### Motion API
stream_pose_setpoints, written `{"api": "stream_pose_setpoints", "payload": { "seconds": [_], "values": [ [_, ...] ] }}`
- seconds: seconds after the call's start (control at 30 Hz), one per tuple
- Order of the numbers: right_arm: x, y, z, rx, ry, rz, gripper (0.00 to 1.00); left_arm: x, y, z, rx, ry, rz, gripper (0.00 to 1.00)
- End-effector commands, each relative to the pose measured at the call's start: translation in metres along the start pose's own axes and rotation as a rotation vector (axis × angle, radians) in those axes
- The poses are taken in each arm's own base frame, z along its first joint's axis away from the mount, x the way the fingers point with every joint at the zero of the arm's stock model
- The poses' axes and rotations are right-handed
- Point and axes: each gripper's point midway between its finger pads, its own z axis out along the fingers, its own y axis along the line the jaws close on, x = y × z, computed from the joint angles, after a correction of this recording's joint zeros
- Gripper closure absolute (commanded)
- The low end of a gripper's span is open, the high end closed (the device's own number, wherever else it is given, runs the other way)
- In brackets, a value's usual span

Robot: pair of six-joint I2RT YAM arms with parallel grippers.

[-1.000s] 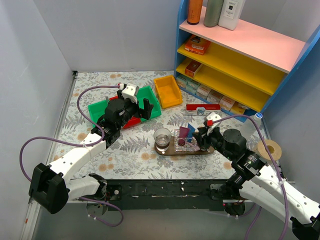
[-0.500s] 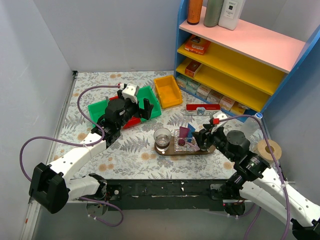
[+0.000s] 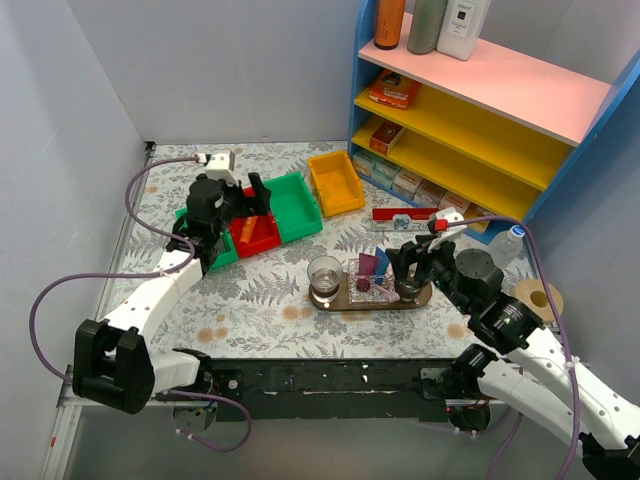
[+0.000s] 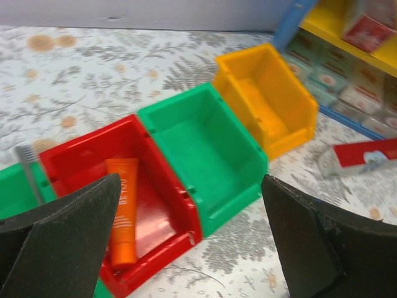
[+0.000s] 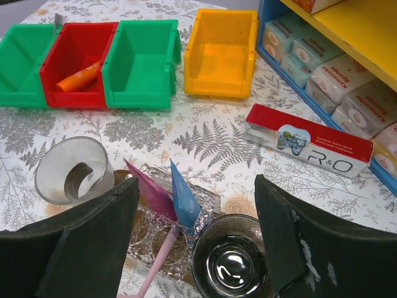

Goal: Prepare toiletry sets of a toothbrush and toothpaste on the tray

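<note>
**Both arms have shifted**

Swinging left, the left end effector [image 4: 191, 205] has gone from the green bin [image 4: 205, 155] to above the red bin [image 4: 93, 149], fingers wide apart and empty. The right end effector [image 5: 197, 198], over the tray's [image 3: 340, 302] right end, has spread apart.

The toothpaste, 1 magenta tube [image 5: 152, 194] and 1 blue tube [image 5: 184, 200], leans side by side on the tray. It sits just ahead of the right fingers, narrow ends pointing away.

An orange tube [image 4: 122, 214] lies lengthwise in the red bin, probably the left arm's next pick.

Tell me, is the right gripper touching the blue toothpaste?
Apart. The right wrist view shows the blue toothpaste between the right gripper's open fingers, with gaps on both sides.
</note>
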Motion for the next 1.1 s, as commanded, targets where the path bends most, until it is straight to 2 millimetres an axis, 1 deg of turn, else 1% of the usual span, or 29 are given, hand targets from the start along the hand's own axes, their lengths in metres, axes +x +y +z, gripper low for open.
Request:
{"api": "stream_pose_setpoints", "payload": {
  "seconds": [0.0,0.03,0.07,0.1,0.13,0.17,0.2,0.23,0.27,0.3,0.33,0.37,0.43,0.5,0.6,0.77,0.8,0.87,0.9,0.93,1.07],
  "values": [
    [-0.027,-0.001,0.002,-0.001,-0.061,0.039,0.18,-0.02,0.042,0.002,-0.098,-0.023,-0.096,0.02],
    [-0.027,-0.006,0.004,0.01,-0.057,0.043,0.18,-0.021,0.063,0.002,-0.148,-0.026,-0.114,0.02],
    [-0.023,-0.002,0.007,-0.023,-0.035,0.041,0.18,-0.018,0.068,0.003,-0.141,-0.008,-0.134,0.02],
    [-0.022,-0.002,0.009,-0.029,-0.024,0.049,0.19,-0.007,0.078,0.01,-0.155,0.027,-0.163,0.03],
    [-0.022,-0.005,0.011,-0.041,-0.014,0.07,0.19,-0.009,0.095,0.01,-0.189,0.029,-0.19,0.08],
    [-0.019,-0.007,0.015,-0.044,0.004,0.083,0.19,-0.003,0.103,0.012,-0.205,0.056,-0.21,0.1],
    [-0.019,-0.007,0.016,-0.057,0.008,0.096,0.2,0.007,0.112,0.019,-0.211,0.088,-0.232,0.12],
    [-0.021,-0.017,0.018,-0.033,0.0,0.112,0.2,0.011,0.124,0.019,-0.24,0.108,-0.254,0.17],
    [-0.02,-0.01,0.019,-0.079,0.01,0.13,0.21,0.018,0.133,0.019,-0.265,0.132,-0.268,0.18],
    [-0.019,-0.012,0.019,-0.08,0.01,0.136,0.23,0.021,0.144,0.019,-0.29,0.139,-0.286,0.21],
    [-0.018,-0.015,0.02,-0.077,0.012,0.141,0.24,0.028,0.155,0.019,-0.312,0.154,-0.313,0.23],
    [-0.017,-0.016,0.021,-0.077,0.013,0.147,0.25,0.031,0.158,0.021,-0.313,0.155,-0.325,0.27],
    [-0.014,-0.017,0.022,-0.08,0.016,0.157,0.26,0.038,0.168,0.023,-0.336,0.167,-0.334,0.3],
    [-0.009,-0.016,0.022,-0.091,0.023,0.166,0.27,0.04,0.173,0.023,-0.358,0.172,-0.328,0.33],
    [-0.003,-0.016,0.022,-0.092,0.037,0.172,0.3,0.047,0.182,0.022,-0.385,0.174,-0.331,0.4],
    [-0.002,-0.016,0.02,-0.095,0.03,0.173,0.31,0.056,0.187,0.029,-0.361,0.198,-0.363,0.43],
    [-0.002,-0.016,0.02,-0.095,0.028,0.174,0.32,0.053,0.188,0.034,-0.348,0.18,-0.366,0.44],
    [-0.003,-0.014,0.02,-0.103,0.026,0.175,0.32,0.053,0.193,0.036,-0.345,0.176,-0.379,0.48],
    [-0.003,-0.014,0.019,-0.104,0.024,0.175,0.32,0.056,0.191,0.038,-0.328,0.184,-0.386,0.49],
    [-0.003,-0.014,0.02,-0.107,0.021,0.176,0.32,0.055,0.191,0.039,-0.32,0.178,-0.386,0.51],
    [-0.003,-0.012,0.019,-0.116,0.014,0.182,0.33,0.052,0.189,0.043,-0.284,0.167,-0.385,0.5]
  ]
}}
